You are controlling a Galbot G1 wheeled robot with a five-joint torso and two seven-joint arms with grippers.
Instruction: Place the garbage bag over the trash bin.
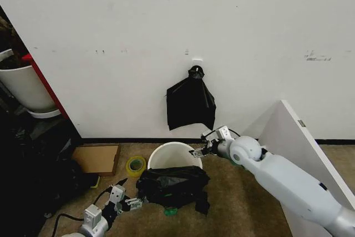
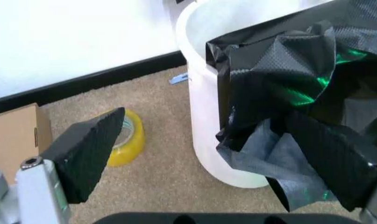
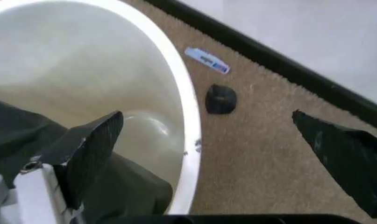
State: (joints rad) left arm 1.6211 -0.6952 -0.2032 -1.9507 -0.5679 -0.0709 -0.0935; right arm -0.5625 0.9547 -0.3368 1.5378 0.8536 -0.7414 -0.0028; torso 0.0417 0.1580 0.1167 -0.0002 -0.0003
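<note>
Your garbage bag (image 1: 173, 186) drapes the trash bin (image 1: 166, 154) rim at 6 o'clock; your left gripper (image 1: 128, 192) spread at 9, right gripper (image 1: 198, 151) spread astride the rim at 3

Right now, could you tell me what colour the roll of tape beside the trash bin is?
Yellow; the roll of tape shows best in the left wrist view.

No text, brand, number or sign is reading clearly anywhere. A small white label (image 3: 207, 60) is lying on the carpet beside the trash bin (image 3: 187, 116), showing bluish print too blurred to make out. Faint dark marks are showing on the white wall (image 1: 317, 56), none forming legible characters. The cardboard box (image 1: 97, 159) and the yellow tape roll (image 2: 127, 137) are bearing no readable lettering.
</note>
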